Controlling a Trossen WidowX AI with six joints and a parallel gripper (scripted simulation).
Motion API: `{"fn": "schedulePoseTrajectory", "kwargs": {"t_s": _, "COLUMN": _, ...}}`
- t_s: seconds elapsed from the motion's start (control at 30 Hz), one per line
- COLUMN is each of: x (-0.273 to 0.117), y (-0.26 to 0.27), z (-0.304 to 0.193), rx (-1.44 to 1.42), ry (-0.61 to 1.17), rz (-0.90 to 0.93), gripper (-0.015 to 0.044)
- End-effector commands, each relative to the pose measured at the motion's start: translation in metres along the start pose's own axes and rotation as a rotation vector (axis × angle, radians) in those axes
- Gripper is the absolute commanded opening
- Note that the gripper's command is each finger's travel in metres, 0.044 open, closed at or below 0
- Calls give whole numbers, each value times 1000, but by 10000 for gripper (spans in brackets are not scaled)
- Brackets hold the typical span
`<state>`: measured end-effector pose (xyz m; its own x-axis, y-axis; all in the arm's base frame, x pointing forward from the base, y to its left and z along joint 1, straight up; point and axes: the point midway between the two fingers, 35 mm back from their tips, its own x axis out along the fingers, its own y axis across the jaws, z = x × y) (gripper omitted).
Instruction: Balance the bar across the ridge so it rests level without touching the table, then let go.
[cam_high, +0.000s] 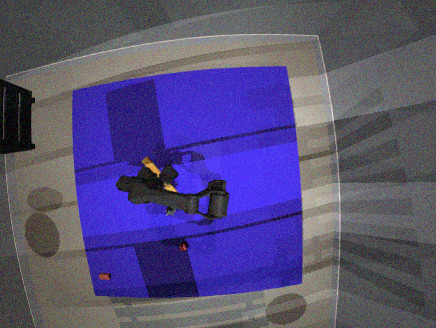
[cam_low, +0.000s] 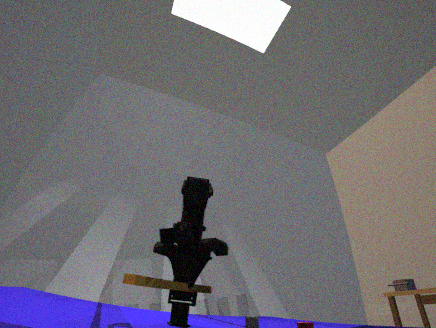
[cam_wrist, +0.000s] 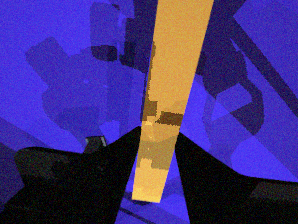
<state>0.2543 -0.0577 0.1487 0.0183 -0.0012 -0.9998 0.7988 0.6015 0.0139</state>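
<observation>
The pincer (cam_wrist: 156, 150) is clamped on the orange bar (cam_wrist: 172, 75), which hangs above the blue counter (cam_high: 240, 105) near its middle in the top view, running from about ten o'clock to four o'clock under the arm. The ridge cannot be made out with certainty, so the main risk is setting the bar down off-centre: the grip looks nearer one end in the wrist view, and a release there would likely tip an end onto the counter. The arm (cam_high: 170, 197) reaches from its base toward nine o'clock, wrist pointing down.
</observation>
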Motion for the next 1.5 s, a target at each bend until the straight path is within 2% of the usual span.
{"fn": "schedulePoseTrajectory", "kwargs": {"t_s": 0.0, "x": -4, "y": 10, "z": -6, "rx": -15, "ry": -8, "rz": 4, "gripper": 0}}
{"fn": "schedulePoseTrajectory", "kwargs": {"t_s": 0.8, "x": -6, "y": 73, "z": -70, "rx": -149, "ry": -2, "rz": 10, "gripper": 0}}
{"fn": "schedulePoseTrajectory", "kwargs": {"t_s": 1.47, "x": -8, "y": 104, "z": -140, "rx": -260, "ry": 4, "rz": 14, "gripper": 0}}
